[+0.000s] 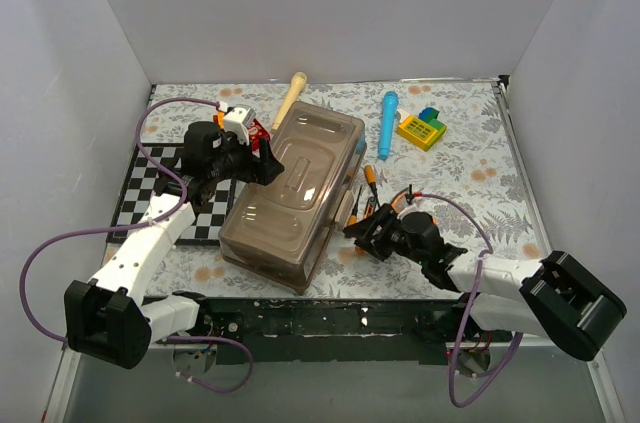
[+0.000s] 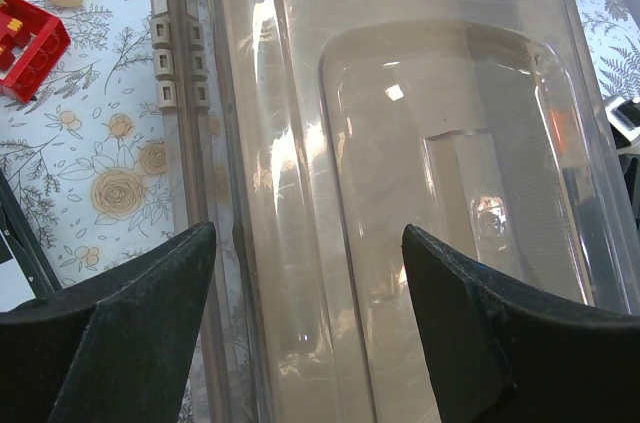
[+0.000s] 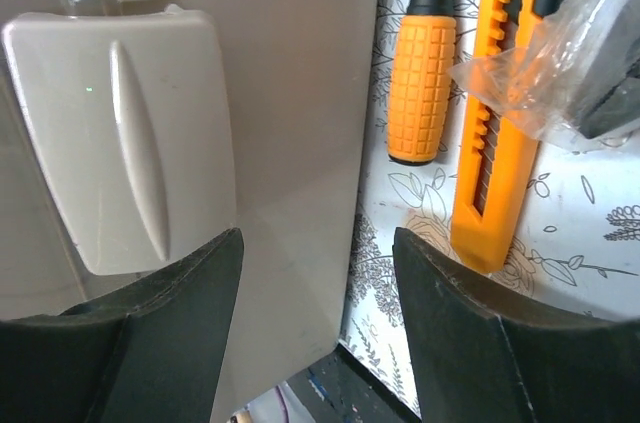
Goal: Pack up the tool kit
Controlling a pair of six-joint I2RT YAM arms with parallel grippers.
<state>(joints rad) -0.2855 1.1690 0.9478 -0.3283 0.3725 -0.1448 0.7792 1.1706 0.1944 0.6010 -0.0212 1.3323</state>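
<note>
Toolbox (image 1: 293, 188): lid shut, flat on the floral counter (image 1: 480, 183), roughly centre – long axis runs near to far, far end leaning right.
Left fingers (image 1: 264, 165): spread open, gripping nothing – in the left wrist view (image 2: 130, 323) they hover over the toolbox's (image 2: 420, 193) left long edge, one over the counter and one over the lid, with the tan hinge (image 2: 175, 63) further along that edge.
Right fingers (image 1: 365, 233): parted and empty, at the toolbox's right long side; in the right wrist view (image 3: 150, 323) they bracket the wall beside the tan latch (image 3: 130, 133).
Screwdriver (image 3: 420, 83): orange handle lying along the toolbox wall, butt toward the right fingers.
Utility knife (image 3: 500, 123): orange, parallel to the screwdriver, just beside it.
Far counter: blue cylindrical tool (image 1: 386, 123), yellow toy block (image 1: 421, 130).
</note>
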